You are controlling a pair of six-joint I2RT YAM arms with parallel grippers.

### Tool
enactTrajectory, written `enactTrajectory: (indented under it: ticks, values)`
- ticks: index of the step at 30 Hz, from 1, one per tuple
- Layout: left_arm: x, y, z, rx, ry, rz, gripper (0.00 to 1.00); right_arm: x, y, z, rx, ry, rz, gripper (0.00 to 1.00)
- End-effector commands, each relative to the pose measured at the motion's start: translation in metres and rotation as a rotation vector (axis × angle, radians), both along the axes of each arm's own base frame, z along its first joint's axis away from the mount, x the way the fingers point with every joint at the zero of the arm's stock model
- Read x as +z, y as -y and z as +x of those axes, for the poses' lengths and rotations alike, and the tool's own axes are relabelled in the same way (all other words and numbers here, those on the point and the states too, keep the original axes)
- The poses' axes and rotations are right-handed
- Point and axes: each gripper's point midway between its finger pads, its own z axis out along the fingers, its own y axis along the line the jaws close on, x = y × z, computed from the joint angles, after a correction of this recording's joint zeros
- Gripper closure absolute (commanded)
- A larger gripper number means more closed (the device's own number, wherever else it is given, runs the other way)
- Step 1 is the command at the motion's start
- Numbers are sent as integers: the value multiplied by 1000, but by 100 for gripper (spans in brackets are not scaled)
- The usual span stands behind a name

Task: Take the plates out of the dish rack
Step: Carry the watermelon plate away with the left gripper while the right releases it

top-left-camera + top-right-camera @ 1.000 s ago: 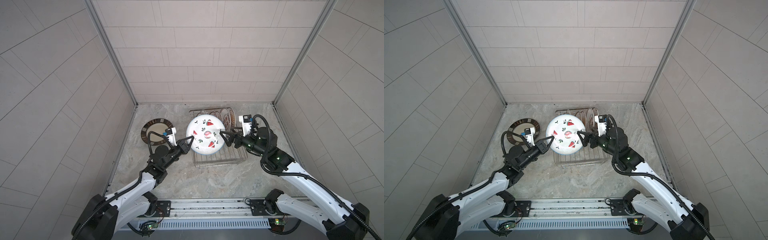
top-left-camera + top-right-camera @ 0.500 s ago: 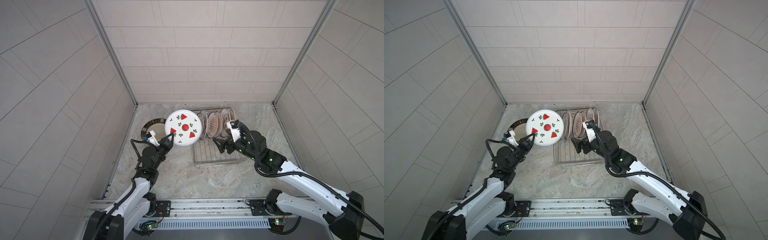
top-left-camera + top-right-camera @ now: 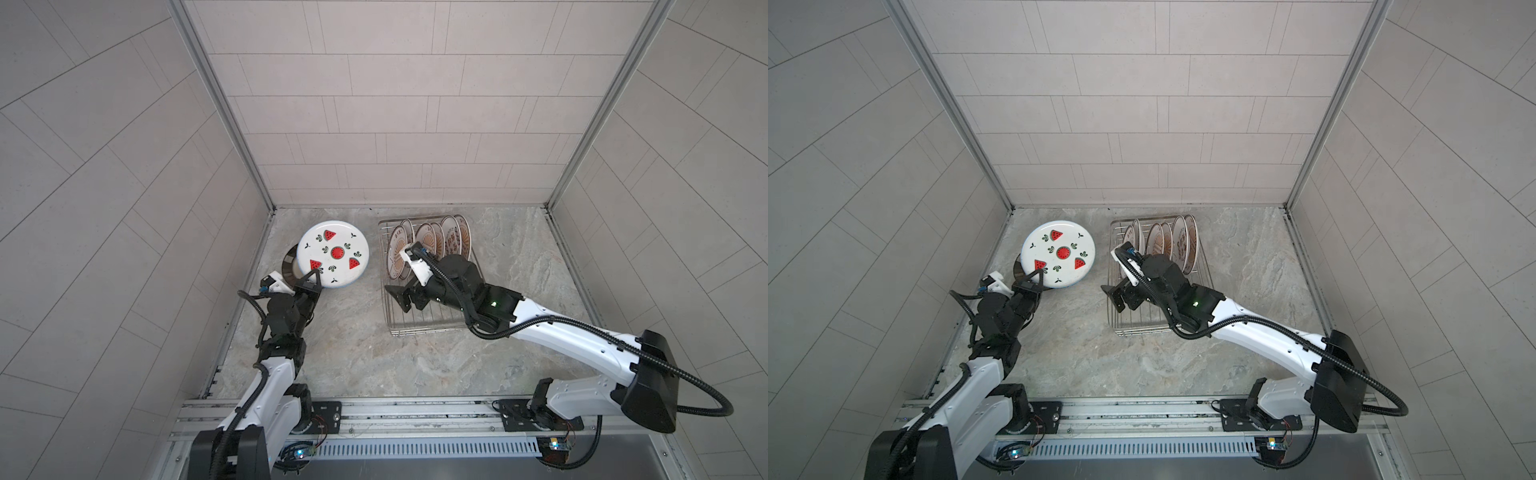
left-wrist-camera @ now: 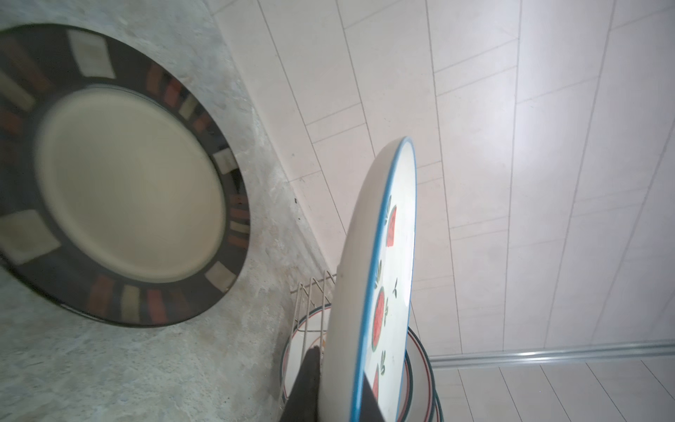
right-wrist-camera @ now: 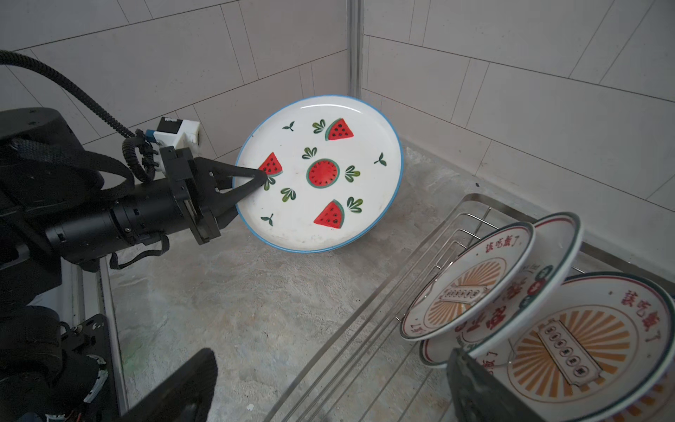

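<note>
My left gripper (image 3: 314, 275) (image 3: 1038, 274) (image 4: 339, 387) is shut on the near rim of a white watermelon plate (image 3: 332, 253) (image 3: 1059, 253) (image 4: 380, 292) (image 5: 317, 175), holding it tilted above the table at the back left. Under it a brown-rimmed plate (image 3: 289, 266) (image 4: 120, 175) lies flat on the table. The silver wire dish rack (image 3: 419, 328) (image 3: 1133, 328) (image 5: 365, 329) holds several upright sunburst plates (image 3: 432, 245) (image 3: 1167, 245) (image 5: 467, 288) at its far end. My right gripper (image 3: 399, 300) (image 3: 1115, 297) (image 5: 328, 394) hangs open over the rack's left side, holding nothing.
Tiled walls close in the marble table (image 3: 365, 361) on the left, back and right. A metal rail (image 3: 415, 409) carrying both arm bases runs along the front edge. The brown-rimmed plate lies close to the left wall.
My left gripper has carried the watermelon plate leftward from over the rack to above the brown-rimmed plate. My right gripper has drawn back from the plate and lowered over the rack.
</note>
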Motion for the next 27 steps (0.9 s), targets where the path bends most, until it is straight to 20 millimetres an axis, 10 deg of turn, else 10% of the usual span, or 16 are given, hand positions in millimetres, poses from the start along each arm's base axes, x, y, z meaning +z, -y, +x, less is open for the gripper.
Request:
enactTrajectory:
  ticks: [1, 27]
  values:
    - [37, -14, 5, 56, 150, -43, 100, 2, -14, 11, -14, 30, -29, 0]
    - [-9, -66, 10, 278, -89, 57, 100, -75, -94, 51, 31, -87, -215, 2]
